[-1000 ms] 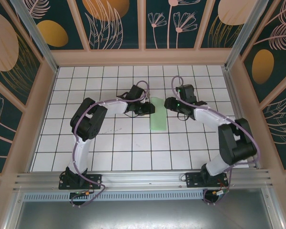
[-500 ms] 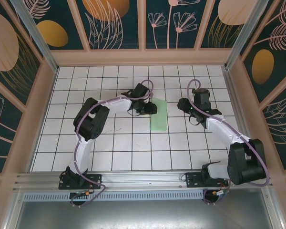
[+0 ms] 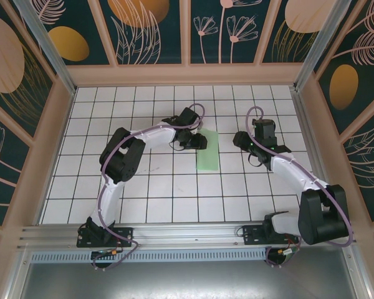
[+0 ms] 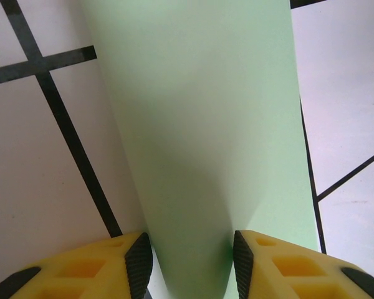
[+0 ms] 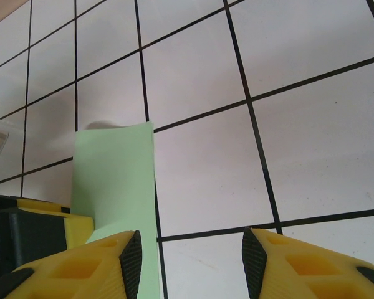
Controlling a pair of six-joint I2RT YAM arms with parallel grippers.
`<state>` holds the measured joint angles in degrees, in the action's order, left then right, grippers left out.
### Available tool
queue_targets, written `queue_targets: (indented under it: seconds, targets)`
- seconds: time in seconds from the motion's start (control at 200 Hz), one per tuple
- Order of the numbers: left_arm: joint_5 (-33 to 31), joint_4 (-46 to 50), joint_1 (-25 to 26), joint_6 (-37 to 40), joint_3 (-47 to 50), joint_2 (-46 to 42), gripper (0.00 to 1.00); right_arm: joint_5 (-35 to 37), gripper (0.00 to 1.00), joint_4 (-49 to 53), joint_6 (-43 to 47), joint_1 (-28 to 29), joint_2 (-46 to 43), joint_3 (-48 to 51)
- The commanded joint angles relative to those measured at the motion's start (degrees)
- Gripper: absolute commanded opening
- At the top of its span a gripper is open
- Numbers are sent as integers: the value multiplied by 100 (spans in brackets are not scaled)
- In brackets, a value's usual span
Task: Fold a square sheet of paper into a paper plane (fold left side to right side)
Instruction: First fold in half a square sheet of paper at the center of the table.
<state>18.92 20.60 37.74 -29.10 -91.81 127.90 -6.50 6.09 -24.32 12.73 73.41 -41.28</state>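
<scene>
White gridded surface [image 3: 143,199], with the square sheet of paper [image 3: 207,152] folded into a strip at its centre.
Your left pincer [image 4: 188,258] stands apart astride its rounded hump; your right pincer [image 5: 190,261] gapes over tiles beside it. Pull away carelessly and the springy fold may reopen or skew.

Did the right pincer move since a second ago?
Yes. The right pincer has pulled rightward in the top view, away from the square sheet of paper, which stayed put.

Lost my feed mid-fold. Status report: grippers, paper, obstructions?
Left gripper open, straddling the paper. Right gripper open, empty, off to the paper's right. Paper a narrow folded strip on the table. Nothing in the way.
</scene>
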Motion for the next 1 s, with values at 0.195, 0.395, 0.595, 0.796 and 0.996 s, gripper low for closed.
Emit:
queue_targets:
  seconds: [0.195, 0.395, 0.595, 0.796, 0.996]
  targets:
    - [-562, 58, 27, 161, 70, 623, 45, -314, 49, -57, -1, -42, -78, 129]
    - [-563, 54, 29, 150, 70, 623, 45, -472, 49, -140, -26, -33, -9, 153]
    - [-589, 67, 25, 155, 86, 614, 44, -598, 49, -209, -56, -3, 86, 181]
    - [-606, 119, 25, 334, 145, 579, 44, -580, 49, -198, -39, -3, 91, 181]
    - [-626, 137, 29, 370, 127, 573, 45, -598, 49, -208, -43, -1, 127, 173]
